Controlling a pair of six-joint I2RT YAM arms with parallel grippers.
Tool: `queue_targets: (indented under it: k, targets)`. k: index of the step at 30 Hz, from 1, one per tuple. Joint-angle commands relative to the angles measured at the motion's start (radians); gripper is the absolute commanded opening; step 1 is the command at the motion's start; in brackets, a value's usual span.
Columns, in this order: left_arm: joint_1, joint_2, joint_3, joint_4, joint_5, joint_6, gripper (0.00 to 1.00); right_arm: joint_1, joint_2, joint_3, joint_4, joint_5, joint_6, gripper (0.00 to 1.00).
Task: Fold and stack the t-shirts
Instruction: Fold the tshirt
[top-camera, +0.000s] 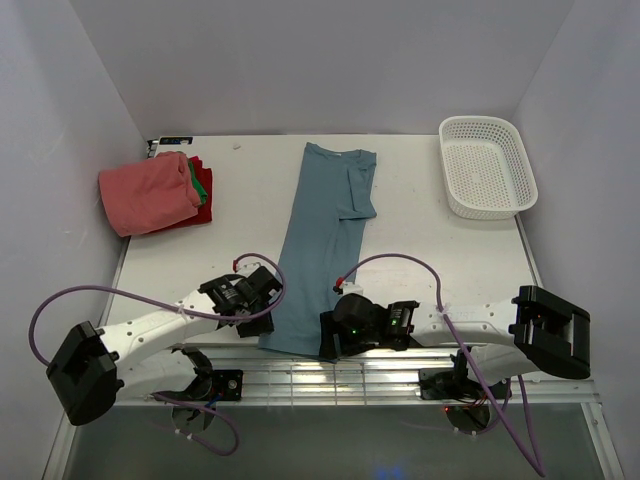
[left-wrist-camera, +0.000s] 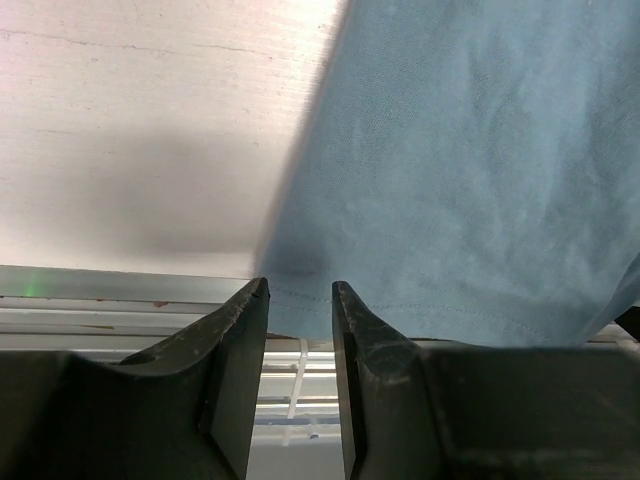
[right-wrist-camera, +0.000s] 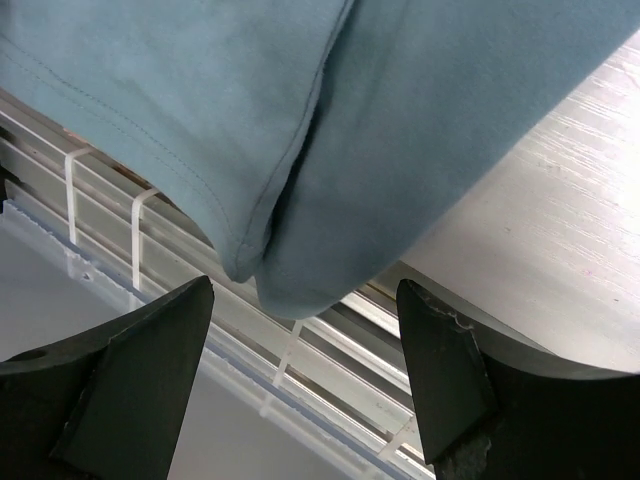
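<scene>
Fabric of the teal shirt (top-camera: 322, 230) lies in a long strip on the bench (top-camera: 430, 270), hem nearest both arms. Left end effector (left-wrist-camera: 298, 292): fingers narrowly apart, hem corner just ahead. Right end effector (right-wrist-camera: 305, 295): fingers wide apart, folded corner between them.
</scene>
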Motion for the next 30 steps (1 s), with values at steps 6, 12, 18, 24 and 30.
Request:
queue_targets:
  k: [6,12,18,24,30]
  targets:
    - [-0.005,0.049,0.013,-0.025,-0.022,-0.048,0.43,0.009,-0.01,0.016,0.06,0.026,0.028,0.8]
    - [-0.008,0.111,0.007,-0.024,-0.018,-0.048,0.43,0.009,0.015,0.015,0.077,0.005,0.025,0.79]
    - [-0.011,0.118,0.0,-0.007,-0.012,-0.037,0.43,0.01,0.044,0.013,0.089,-0.016,0.019,0.78]
    - [-0.009,0.118,-0.003,0.011,0.004,-0.025,0.42,0.012,0.073,0.01,0.097,-0.032,0.014,0.75]
    - [-0.009,0.123,-0.023,0.047,0.039,-0.011,0.34,0.01,0.066,-0.007,0.076,-0.013,0.022,0.52]
